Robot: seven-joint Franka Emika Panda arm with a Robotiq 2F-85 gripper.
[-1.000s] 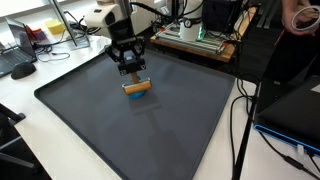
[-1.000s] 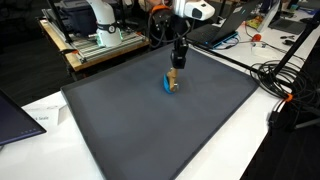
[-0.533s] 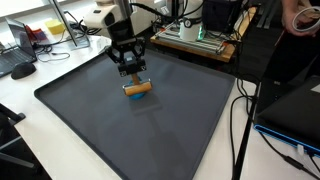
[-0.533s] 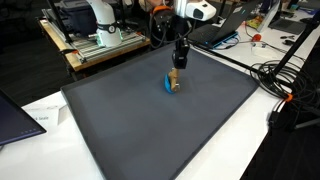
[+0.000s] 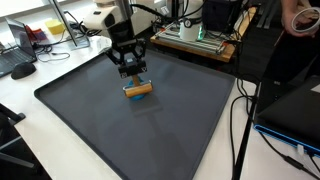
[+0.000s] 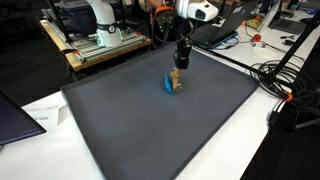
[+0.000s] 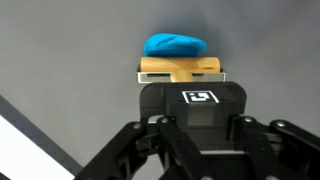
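A small wooden roller with a handle and with a blue piece against it is held upright over the dark grey mat. It also shows as the roller with the blue piece beside it. My gripper holds the roller by its handle and appears in the other exterior view too. In the wrist view the black gripper body covers the fingertips, with the wooden roller just beyond it. The fingers are closed on the handle.
The mat lies on a white table. Lab gear and cables stand behind it, with more cables at the side. A second robot base stands at the back and a dark laptop lid lies near the mat's corner.
The gripper seems to have moved very slightly sideways, and the roller with it.
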